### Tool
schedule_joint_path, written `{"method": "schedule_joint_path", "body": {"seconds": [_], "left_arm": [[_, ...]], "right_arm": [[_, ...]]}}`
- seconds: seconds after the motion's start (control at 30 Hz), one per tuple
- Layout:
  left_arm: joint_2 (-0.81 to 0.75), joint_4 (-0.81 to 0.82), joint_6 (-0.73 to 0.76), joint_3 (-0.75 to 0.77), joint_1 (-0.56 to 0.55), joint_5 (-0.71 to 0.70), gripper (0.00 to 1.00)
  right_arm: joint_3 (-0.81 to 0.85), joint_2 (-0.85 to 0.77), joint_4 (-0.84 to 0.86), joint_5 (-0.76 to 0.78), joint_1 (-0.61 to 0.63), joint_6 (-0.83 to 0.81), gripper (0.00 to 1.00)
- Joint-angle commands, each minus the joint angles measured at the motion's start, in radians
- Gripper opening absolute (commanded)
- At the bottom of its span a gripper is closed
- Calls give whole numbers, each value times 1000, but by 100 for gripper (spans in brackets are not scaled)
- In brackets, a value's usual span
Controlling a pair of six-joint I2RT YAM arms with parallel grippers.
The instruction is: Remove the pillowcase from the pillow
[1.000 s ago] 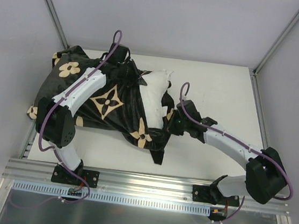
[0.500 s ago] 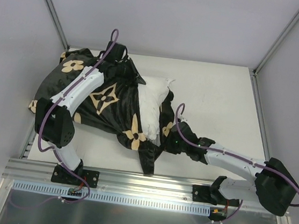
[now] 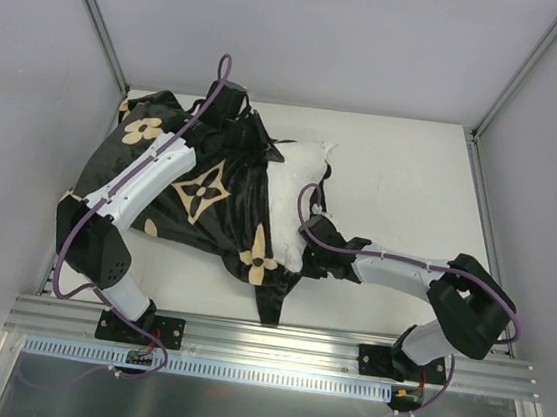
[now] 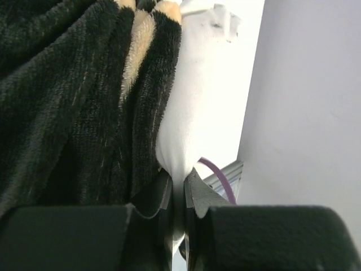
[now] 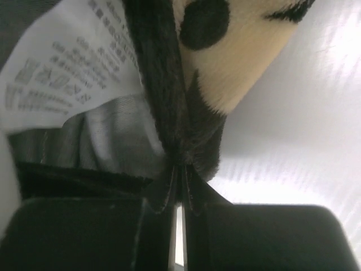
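The black pillowcase (image 3: 203, 190) with tan flowers lies bunched on the left half of the table. The white pillow (image 3: 292, 182) sticks out of its right side. My left gripper (image 3: 240, 124) is at the back of the bundle. In the left wrist view it (image 4: 179, 192) is shut on a fold of the white pillow (image 4: 197, 84), with the pillowcase (image 4: 73, 101) beside it. My right gripper (image 3: 311, 256) is at the front right edge of the bundle. In the right wrist view it (image 5: 180, 180) is shut on the pillowcase's black hem (image 5: 169, 101), next to a white care label (image 5: 67, 62).
The white table (image 3: 412, 184) is bounded by grey walls and slanted metal posts (image 3: 99, 17) at the back corners. An aluminium rail (image 3: 273, 341) with both arm bases runs along the front edge. A tail of pillowcase (image 3: 273, 304) hangs toward that rail.
My right gripper has moved left and toward the front edge, dragging the pillowcase hem with it. More white pillow shows. The left gripper has shifted slightly right at the back.
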Motion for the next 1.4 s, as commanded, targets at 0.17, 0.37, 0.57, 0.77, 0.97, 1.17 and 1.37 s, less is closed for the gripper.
{"method": "schedule_joint_path", "body": {"seconds": [0.17,0.37,0.57,0.77,0.97,1.17,1.37], "left_arm": [[-67,147,-12,113,-69,11,0],[-90,149,16,66,-70,64,0],[-92,152,33,46,-72,89,0],[-99,152,45,36,-75,92,0],[-73,155,40,47,-80,110,0],[-64,152,37,64,-89,110,0],[23,156,19,153,-155,119,0]], "right_arm": [[-63,-168,-187,-35,-65,-141,42],[-36,-559,-391,-63,-253,-236,96],[131,-580,-306,-315,-341,-266,96],[168,-463,-93,-470,-339,-221,96],[164,-428,34,-517,-318,-194,96],[127,-409,181,-534,-307,-123,96],[271,-190,129,-474,-232,-146,92]]}}
